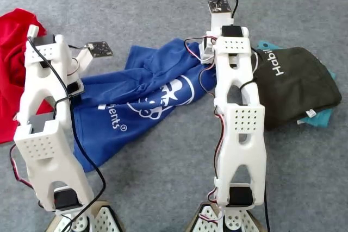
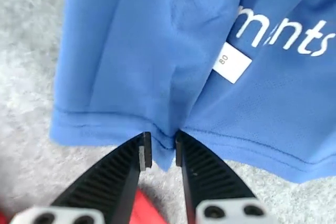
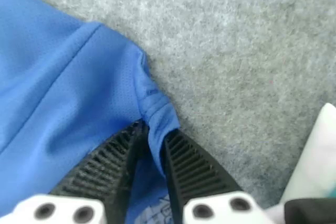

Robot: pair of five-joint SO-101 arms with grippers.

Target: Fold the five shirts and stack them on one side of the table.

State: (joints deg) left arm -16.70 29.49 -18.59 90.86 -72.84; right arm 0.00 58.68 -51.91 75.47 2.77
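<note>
I am seeing my left claw [image 2: 160, 150] pinching the hem of the blue shirt [image 2: 157, 51], a white size tag [image 2: 232, 62] lying just beyond its tips. My right claw [image 3: 152, 136] is clamping a bunched edge of that shirt, grey table [image 3: 236, 51] lying beside it. The high view is adding a red shirt [image 1: 13, 52] outside the left claw, and a dark folded shirt [image 1: 296, 85] sitting on a teal cloth [image 1: 321, 119] outside the right.

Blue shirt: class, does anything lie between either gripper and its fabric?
Nothing visible does. The left gripper is shut on the hem of the blue shirt, and the right gripper pinches another edge of it.
</note>
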